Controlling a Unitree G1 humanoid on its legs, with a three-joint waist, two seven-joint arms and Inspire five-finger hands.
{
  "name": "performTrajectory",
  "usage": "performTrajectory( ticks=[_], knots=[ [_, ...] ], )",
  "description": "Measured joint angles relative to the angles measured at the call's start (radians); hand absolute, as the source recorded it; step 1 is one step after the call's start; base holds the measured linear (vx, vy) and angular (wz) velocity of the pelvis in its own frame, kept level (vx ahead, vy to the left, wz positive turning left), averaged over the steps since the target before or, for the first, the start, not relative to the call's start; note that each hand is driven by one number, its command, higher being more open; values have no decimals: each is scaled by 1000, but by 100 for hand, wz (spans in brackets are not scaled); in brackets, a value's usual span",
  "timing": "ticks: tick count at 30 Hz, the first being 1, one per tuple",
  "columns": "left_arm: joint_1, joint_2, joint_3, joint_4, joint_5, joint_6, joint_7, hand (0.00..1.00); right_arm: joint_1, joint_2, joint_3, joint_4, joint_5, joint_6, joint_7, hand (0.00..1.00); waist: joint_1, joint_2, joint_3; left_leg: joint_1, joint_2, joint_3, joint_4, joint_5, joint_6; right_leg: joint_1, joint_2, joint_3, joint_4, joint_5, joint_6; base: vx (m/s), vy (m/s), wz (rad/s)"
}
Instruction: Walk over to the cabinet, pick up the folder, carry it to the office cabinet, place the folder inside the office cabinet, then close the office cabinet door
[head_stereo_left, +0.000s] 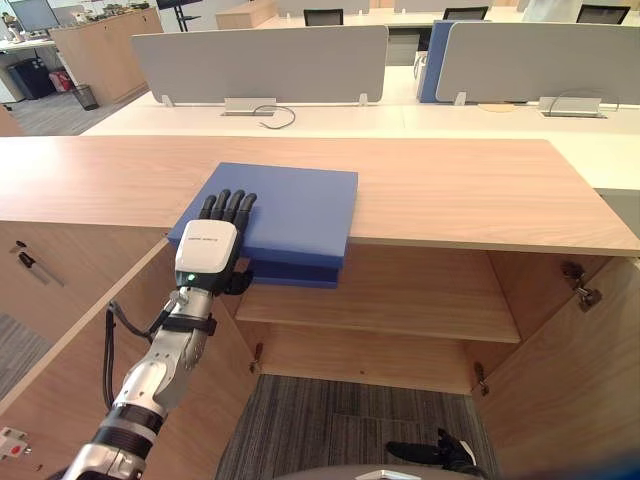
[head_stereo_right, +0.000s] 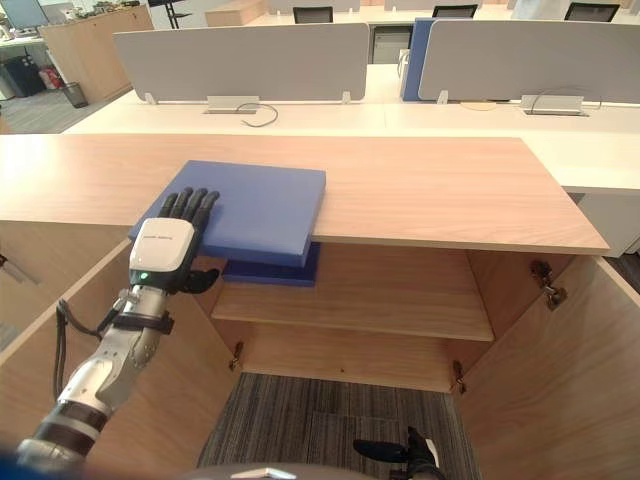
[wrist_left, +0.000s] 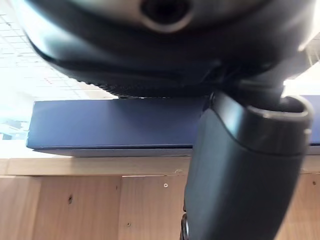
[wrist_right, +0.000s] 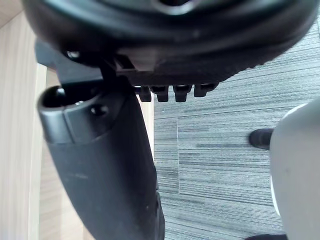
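Left hand (head_stereo_left: 207, 258) reaches up from the lower left of the frame and lies on the blue folder (head_stereo_left: 290, 205). Its fingers (head_stereo_left: 231, 205) are pressed flat and close together on the folder's top near its left front corner. Its thumb (wrist_left: 240, 170) comes up from below against the overhanging front edge, and the hand is only starting to close on the folder. The folder lies left of centre on the wooden tabletop (head_stereo_left: 450, 190) of the cabinet. Its near part juts out past the tabletop's front edge, and a darker blue lower layer shows just under that edge. Below it the cabinet stands open, with a bare shelf (head_stereo_left: 400, 300) between one door (head_stereo_left: 70, 300) at lower left and another (head_stereo_left: 570, 380) at lower right. Grey carpet (head_stereo_left: 330, 420) fills the bottom centre. Right hand (wrist_right: 100, 160) hangs over that carpet; it is spread. White desks with grey divider screens (head_stereo_left: 260, 62) cross the top of the frame.
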Motion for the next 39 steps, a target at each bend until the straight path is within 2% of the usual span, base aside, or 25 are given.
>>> performTrajectory(
  ticks=[6, 10, 15, 18, 21, 24, 26, 27, 30, 32, 35, 37, 39],
  knots=[
    [-93, 52, -71, 17, -12, -10, -15, 0, -7, 3, -11, 1, 1, -6, 1, 100, -22, 2, -1, 0, -1, 3, 0, 0, 0, -2, -1, 3, -1, 4, 1, -10, 7, -2],
    [-96, 90, -102, 37, -9, -27, 42, 0, -6, 6, -48, 8, 1, -6, 0, 100, -20, 2, -1, 0, -1, 2, 1, 0, 1, -3, -1, 3, -1, 6, 0, 0, 0, 0],
    [-133, 112, -98, -3, -37, -25, 64, 0, -2, 6, -69, 9, 1, -5, 0, 100, -14, 9, -5, -1, -5, -1, 1, 6, 8, -3, -5, 2, 0, 13, 3, -28, 13, 1],
    [-160, 110, -62, -56, -44, -18, 43, 0, -7, 6, -69, 7, 1, -5, 0, 100, -25, 13, -4, -1, -8, -2, -4, 7, 10, -7, -8, 6, -1, 18, 5, -38, 16, -3],
    [-91, 74, -46, -175, -45, -20, 37, 0, -11, 6, -69, 8, 1, -4, -1, 100, -28, 13, -2, -6, -11, -1, -4, 6, 11, -16, -11, 10, -1, 20, 7, -37, 34, -5],
    [76, -23, -32, -369, -43, -43, 38, 0, -15, 7, -68, 9, 1, 1, -4, 100, -27, 6, 3, -12, -13, -3, 0, 5, 12, -20, -12, 14, -3, 20, 9, 22, 15, -4],
    [205, -105, -24, -505, -65, -89, 28, 0, -14, 5, -68, 11, 1, 9, -7, 100, -22, 1, 6, -12, -13, -7, 1, 4, 12, -20, -12, 19, -9, 21, 8, 28, 2, -6],
    [229, -123, -24, -532, -92, -106, 17, 0, -15, 4, -67, 12, 1, 12, -8, 100, -21, 1, 6, -12, -13, -9, 1, 4, 12, -20, -12, 19, -9, 20, 8, 0, 0, 0],
    [315, -199, -23, -629, -260, -172, -30, 0, -17, 0, -66, 19, 1, 18, -10, 100, -19, 2, 5, -10, -13, -10, 1, 4, 12, -18, -12, 19, -9, 20, 7, 0, 0, 0],
    [361, -245, -20, -656, -475, -215, -81, 0, -17, -3, -66, 19, 1, 20, -10, 100, -20, 2, 7, 0, -13, -10, -1, 2, 13, -9, -12, 19, -7, 20, 5, 0, 0, 0],
    [407, -291, -16, -655, -704, -226, -123, 0, -17, -4, -64, 19, 1, 22, -10, 100, -21, 1, 7, 14, -12, -12, -4, -3, 13, 5, -12, 18, -7, 17, 2, -16, 4, 0],
    [458, -328, 3, -637, -1032, -222, -215, 0, -16, -4, -64, 18, 7, 25, -9, 100, -20, -1, 8, 15, -12, -12, -5, -5, 14, 4, -13, 18, -7, 17, 2, -56, 16, -1],
    [499, -362, 20, -615, -1232, -196, -270, 0, -11, -3, -45, 15, 50, 26, -8, 100, -20, -7, 7, 11, -11, -8, -4, -5, 14, -2, -13, 25, -7, 20, 7, -33, 17, -6]
  ],
)
